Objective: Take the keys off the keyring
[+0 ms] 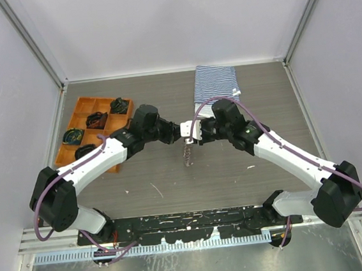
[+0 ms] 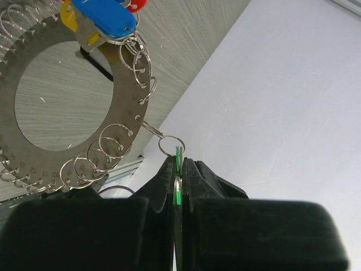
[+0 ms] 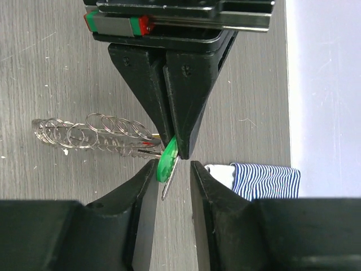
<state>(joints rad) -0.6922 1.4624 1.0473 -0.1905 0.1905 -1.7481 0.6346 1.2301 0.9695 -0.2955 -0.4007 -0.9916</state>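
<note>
The keyring [image 2: 125, 73] is a flat metal ring plate with several small split rings along its rim. It hangs between my two grippers above the table [image 1: 186, 153]. A blue key [image 2: 104, 14], a yellow key [image 2: 69, 17] and a red key [image 2: 135, 5] hang at its far side. My left gripper [image 2: 179, 161] is shut on the green key [image 2: 178, 175], which sits on a small split ring [image 2: 171, 145]. My right gripper [image 3: 174, 165] is open around the green key [image 3: 167, 161], whose head touches its left finger. The left gripper [image 3: 175, 148] comes in from above in that view.
An orange tray [image 1: 83, 100] with dark bundles stands at the back left. A striped blue-white cloth [image 1: 215, 83] lies at the back, also in the right wrist view [image 3: 265, 179]. White walls close in the table on three sides.
</note>
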